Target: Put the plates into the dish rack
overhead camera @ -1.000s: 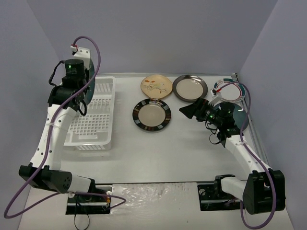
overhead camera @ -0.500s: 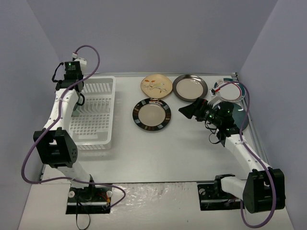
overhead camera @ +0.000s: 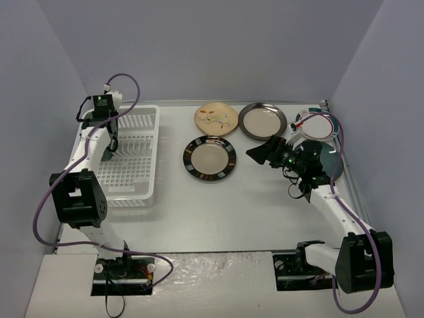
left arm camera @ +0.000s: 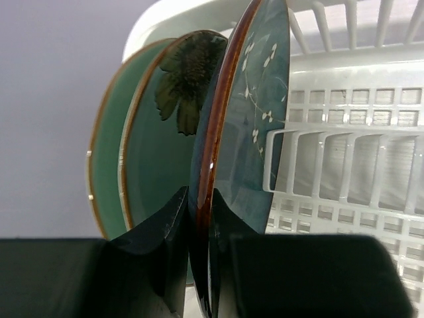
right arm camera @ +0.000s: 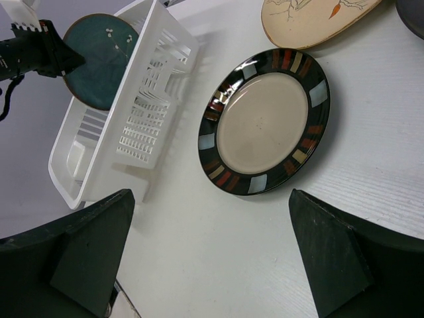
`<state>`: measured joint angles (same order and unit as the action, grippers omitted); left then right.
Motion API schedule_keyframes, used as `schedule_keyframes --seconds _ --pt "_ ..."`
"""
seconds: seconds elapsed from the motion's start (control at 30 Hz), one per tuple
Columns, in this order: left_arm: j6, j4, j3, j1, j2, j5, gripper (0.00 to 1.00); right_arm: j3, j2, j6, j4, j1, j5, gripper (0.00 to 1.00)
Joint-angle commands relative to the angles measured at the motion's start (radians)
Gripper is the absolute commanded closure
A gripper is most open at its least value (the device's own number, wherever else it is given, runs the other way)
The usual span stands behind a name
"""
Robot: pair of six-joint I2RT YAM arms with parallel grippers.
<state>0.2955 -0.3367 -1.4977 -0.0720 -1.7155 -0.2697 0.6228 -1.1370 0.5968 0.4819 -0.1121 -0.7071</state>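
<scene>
At the far left end of the dish rack (overhead camera: 129, 159), the left gripper (left arm camera: 199, 199) is clamped on the brown rim of a dark blue plate (left arm camera: 255, 132) and holds it on edge. Two light teal plates (left arm camera: 152, 165) stand just beyond it, on the side away from the rack's dividers (left arm camera: 344, 172). The wrist view does not show whether the plate's lower edge sits between two dividers. If it does not, I'd expect it to topple when let go, and the gap to the nearest teal plate looks small enough for ceramic to knock ceramic. The pinch is only on the rim, so the plate could also swing or slip. To the right of the rack, a dark-rimmed beige plate (overhead camera: 210, 159) lies flat on the table (overhead camera: 218, 212), well apart from the rack wall. Further right, the right gripper (overhead camera: 265, 152) hangs above the table with its fingers spread wide and holds nothing. That plate lies so flat that a poorly aimed grab would probably just shove it toward the tan floral plate (overhead camera: 216, 118).
</scene>
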Motion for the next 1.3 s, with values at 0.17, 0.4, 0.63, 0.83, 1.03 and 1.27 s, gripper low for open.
schedule_keyframes --seconds 0.17,0.4,0.63,0.83,1.03,1.27 --pt "-0.048 0.19 -0.011 -0.021 0.059 -0.036 0.77 0.015 0.006 -0.019 0.073 -0.006 -0.012 0.0" --pt "-0.082 0.178 -0.011 -0.022 0.11 -0.023 0.43 0.026 0.007 -0.025 0.047 -0.006 0.015 0.0" --pt "-0.188 0.117 -0.025 -0.019 0.204 0.086 0.23 0.051 0.038 -0.046 -0.079 -0.001 0.195 0.0" --pt "-0.391 0.0 -0.039 -0.007 0.324 0.222 0.07 0.04 0.091 -0.011 -0.239 0.065 0.49 0.0" --pt "-0.618 -0.063 0.079 0.009 0.482 0.408 0.03 0.013 0.125 0.039 -0.393 0.177 0.827 0.0" --pt "-0.612 -0.076 0.274 0.168 0.633 0.447 0.03 -0.008 0.038 0.148 -0.417 0.318 0.965 0.0"
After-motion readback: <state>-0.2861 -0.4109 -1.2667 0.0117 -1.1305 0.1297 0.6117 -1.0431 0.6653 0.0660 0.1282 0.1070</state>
